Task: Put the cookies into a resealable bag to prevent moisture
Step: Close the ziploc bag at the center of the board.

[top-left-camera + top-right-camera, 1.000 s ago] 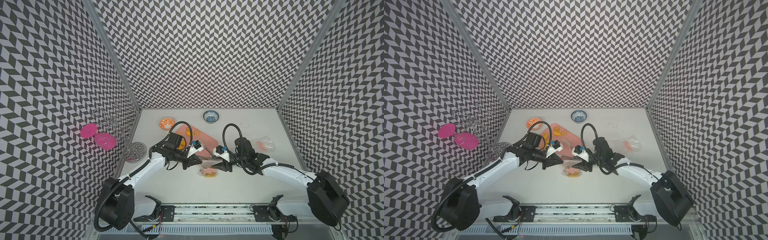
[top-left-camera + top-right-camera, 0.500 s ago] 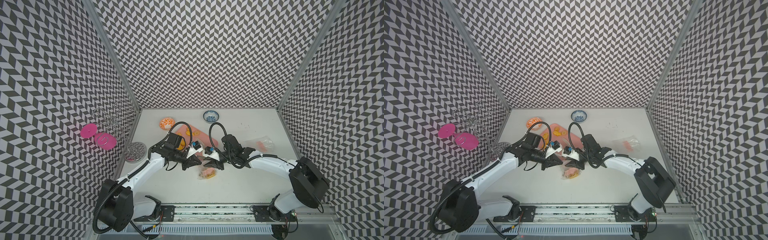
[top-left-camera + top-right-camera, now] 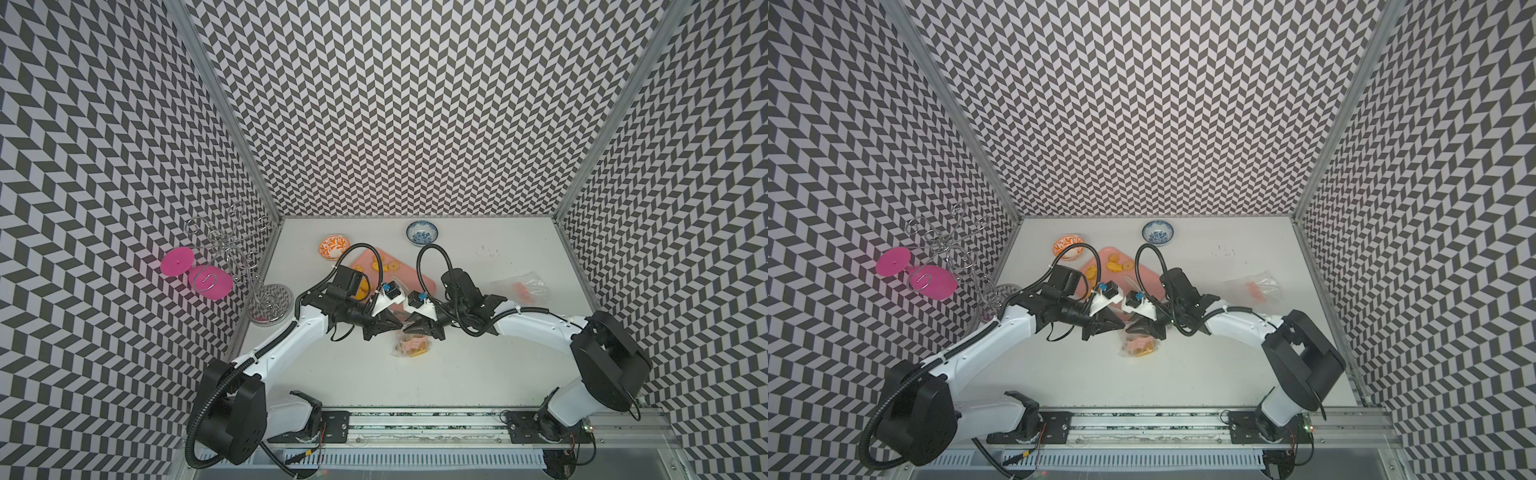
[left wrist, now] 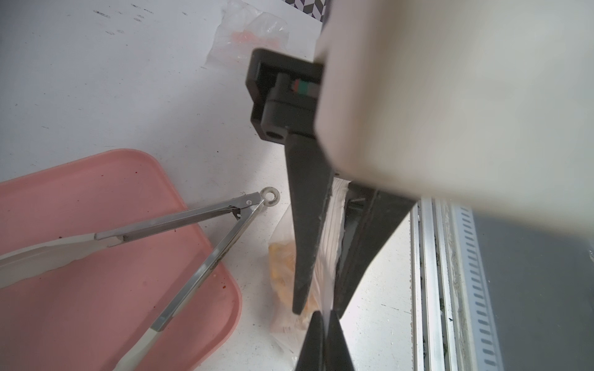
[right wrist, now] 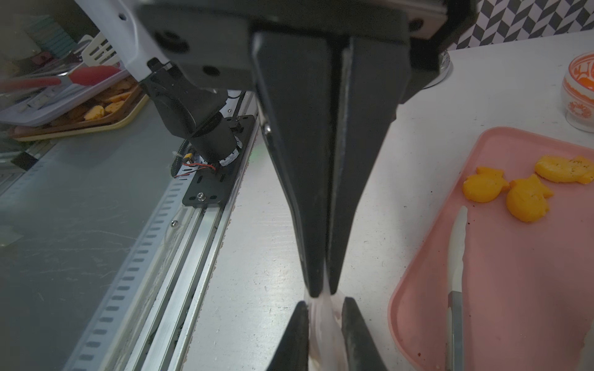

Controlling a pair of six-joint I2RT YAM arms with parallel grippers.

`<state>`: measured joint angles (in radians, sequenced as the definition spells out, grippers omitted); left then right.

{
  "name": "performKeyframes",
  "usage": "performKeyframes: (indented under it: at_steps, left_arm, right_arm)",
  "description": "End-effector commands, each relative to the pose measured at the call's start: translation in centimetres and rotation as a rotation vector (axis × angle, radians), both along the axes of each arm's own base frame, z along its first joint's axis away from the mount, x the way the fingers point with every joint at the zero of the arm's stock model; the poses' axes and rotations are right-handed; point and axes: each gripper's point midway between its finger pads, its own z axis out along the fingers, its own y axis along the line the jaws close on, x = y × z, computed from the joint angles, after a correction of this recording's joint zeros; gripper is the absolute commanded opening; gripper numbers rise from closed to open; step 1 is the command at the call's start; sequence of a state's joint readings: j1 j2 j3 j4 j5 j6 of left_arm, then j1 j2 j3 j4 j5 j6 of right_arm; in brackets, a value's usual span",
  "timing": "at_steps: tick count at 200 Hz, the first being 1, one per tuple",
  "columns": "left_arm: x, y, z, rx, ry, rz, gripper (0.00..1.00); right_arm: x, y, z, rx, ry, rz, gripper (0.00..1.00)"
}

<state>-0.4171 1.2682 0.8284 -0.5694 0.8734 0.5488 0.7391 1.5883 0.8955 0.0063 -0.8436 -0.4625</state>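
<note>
Plastic bag (image 3: 411, 348), clear: its top edge sits between two claws that meet tip to tip above the bench (image 3: 478, 374).

Left claw (image 5: 323, 287): fingers pressed together, pinching the bag film.

Right claw (image 4: 318, 306): fingers a narrow gap apart with the film between them. Whether they clamp it cannot be told.

Cookies (image 3: 1138, 349): several yellow-orange pieces sit inside the bag, directly below both claws. Other cookies (image 5: 514, 192) lie on a pink tray (image 5: 514, 289) just behind the claws. Metal tongs (image 4: 193, 221) lie across that tray.
</note>
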Motion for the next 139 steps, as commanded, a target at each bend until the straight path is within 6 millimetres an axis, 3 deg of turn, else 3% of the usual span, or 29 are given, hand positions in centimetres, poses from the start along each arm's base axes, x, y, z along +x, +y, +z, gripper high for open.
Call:
performKeyframes:
  at_steps: [1, 31, 49, 72, 98, 130, 139]
  left_arm:
    - [-0.1, 0.0, 0.5, -0.015, -0.039, -0.015, 0.0]
    - [-0.3, 0.1, 0.6, -0.025, -0.045, -0.017, 0.0]
    - [-0.4, 0.1, 0.6, -0.024, -0.052, -0.015, 0.0]
    - [-0.3, 0.2, 0.6, -0.015, -0.061, -0.004, 0.0]
    - [-0.3, 0.3, 0.5, -0.013, -0.065, -0.001, 0.0]
    - [-0.3, 0.3, 0.5, -0.013, -0.066, 0.002, 0.0]
    - [-0.2, 0.3, 0.5, -0.013, -0.063, 0.002, 0.0]
  right_arm:
    - [-0.5, 0.8, 1.5, 0.075, -0.014, 0.036, 0.22]
    - [-0.4, 0.9, 1.5, 0.073, 0.003, 0.028, 0.05]
    - [-0.3, 0.8, 1.3, 0.065, 0.004, 0.021, 0.01]
    - [-0.2, 0.2, 0.4, 0.024, 0.0, 0.005, 0.01]
    - [0.6, -1.0, 0.2, 0.017, -0.014, -0.054, 0.1]
    - [0.9, -2.2, 0.4, 0.021, -0.005, -0.08, 0.09]
    - [0.7, -2.3, 0.2, 0.012, 0.002, -0.08, 0.03]
